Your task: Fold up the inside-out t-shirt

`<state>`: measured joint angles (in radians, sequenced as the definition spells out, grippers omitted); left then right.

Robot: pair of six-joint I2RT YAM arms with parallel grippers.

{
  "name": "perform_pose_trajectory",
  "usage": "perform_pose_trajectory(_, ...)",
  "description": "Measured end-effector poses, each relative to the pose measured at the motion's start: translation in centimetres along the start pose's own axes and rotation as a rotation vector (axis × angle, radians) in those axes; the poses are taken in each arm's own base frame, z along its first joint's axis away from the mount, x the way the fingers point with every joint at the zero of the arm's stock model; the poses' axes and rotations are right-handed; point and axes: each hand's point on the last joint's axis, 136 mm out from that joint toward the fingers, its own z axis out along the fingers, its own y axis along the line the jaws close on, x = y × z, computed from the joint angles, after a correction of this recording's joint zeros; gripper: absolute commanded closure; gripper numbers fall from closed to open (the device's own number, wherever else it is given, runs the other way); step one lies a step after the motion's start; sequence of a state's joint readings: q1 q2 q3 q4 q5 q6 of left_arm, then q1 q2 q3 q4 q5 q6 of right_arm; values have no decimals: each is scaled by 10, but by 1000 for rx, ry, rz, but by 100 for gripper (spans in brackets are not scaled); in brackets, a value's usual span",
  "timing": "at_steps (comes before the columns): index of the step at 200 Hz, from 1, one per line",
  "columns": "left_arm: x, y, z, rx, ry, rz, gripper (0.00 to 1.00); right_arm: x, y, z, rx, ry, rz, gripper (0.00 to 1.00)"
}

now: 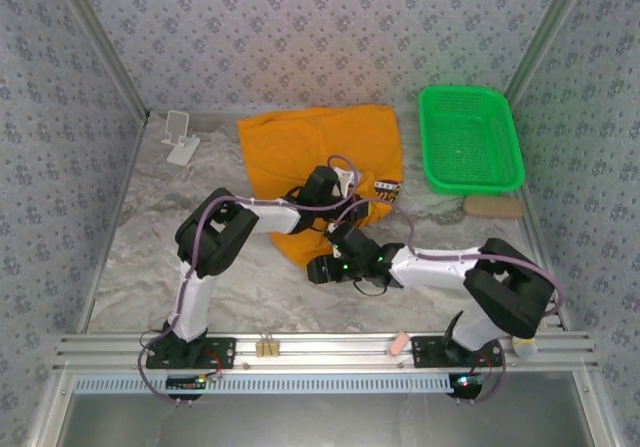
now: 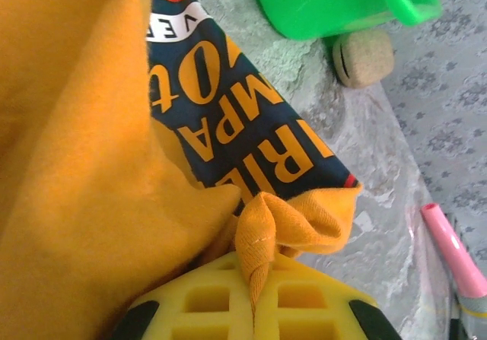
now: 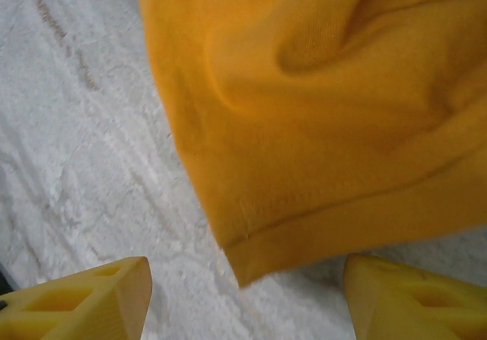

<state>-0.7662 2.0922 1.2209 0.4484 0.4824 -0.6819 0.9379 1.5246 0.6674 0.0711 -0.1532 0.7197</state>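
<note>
Patterned-wallpaper walls surround a table with a grey marble-patterned top (image 1: pixel 150 257). Top view: the orange t-shirt (image 1: pixel 315 142) lies crumpled from centre toward 12 o'clock, with a strip of dark print at its 3 o'clock edge. A green basket (image 1: pixel 470 139) is at 2 o'clock, a tan pad (image 1: pixel 493 207), maybe cork, is just below it, and a white stand (image 1: pixel 180 137) is at 10 o'clock. The left gripper (image 1: pixel 342 182) is on the shirt near the print. The right gripper (image 1: pixel 325 267) is at the shirt's 6 o'clock tip. Left wrist view: yellow fingers pressed together, pinching a bunched fold of hem at 6 o'clock, with the lettered print above it, the basket at 1 o'clock and a pink pen-like thing (image 2: pixel 453 249) at 4 o'clock. Right wrist view: yellow fingers spread wide at 7 and 5 o'clock, nothing between them. The shirt's hemmed corner hangs just above the gap, over bare table.
</note>
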Motion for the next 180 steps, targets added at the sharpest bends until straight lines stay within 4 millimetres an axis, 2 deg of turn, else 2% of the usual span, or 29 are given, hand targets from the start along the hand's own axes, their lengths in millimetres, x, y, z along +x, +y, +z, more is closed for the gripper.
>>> perform_pose_trajectory(10, -4, -3, 2, 7, -5, -4, 100, 0, -3, 5, 11, 8, 15, 41)
perform_pose_trajectory(16, -7, -6, 3, 11, -8, -2, 100, 0, -6, 8, 22, 12, 25, 53)
perform_pose_trajectory(21, -9, -8, 4, 16, -12, 1, 100, -1, -8, 9, 34, 16, 31, 67)
perform_pose_trajectory(28, -14, -12, 4, 23, -20, 6, 100, -3, -10, 10, 40, 15, 44, 79)
perform_pose_trajectory(52, -25, -22, 5, 42, -42, 23, 100, -8, -11, 9, 49, -6, 67, 99)
perform_pose_trajectory(67, -29, -25, 5, 40, -42, 22, 100, -10, -16, 1, 73, -36, 78, 100)
perform_pose_trajectory(82, -39, -27, 3, 36, -49, 19, 100, -17, -21, -15, 113, -86, 71, 100)
perform_pose_trajectory(103, -68, -30, -12, 7, -92, 15, 100, -38, -24, -47, 192, -181, 27, 100)
perform_pose_trajectory(117, -98, -36, -33, -20, -146, 27, 100, -58, -21, -73, 247, -253, -35, 100)
perform_pose_trajectory(132, -137, -52, -65, -48, -228, 52, 100, -79, -10, -108, 291, -343, -141, 100)
perform_pose_trajectory(159, -206, -95, -144, -123, -423, 92, 100, -102, 8, -175, 355, -475, -355, 100)
perform_pose_trajectory(180, -235, -134, -203, -167, -554, 118, 100, -129, 6, -229, 453, -557, -440, 100)
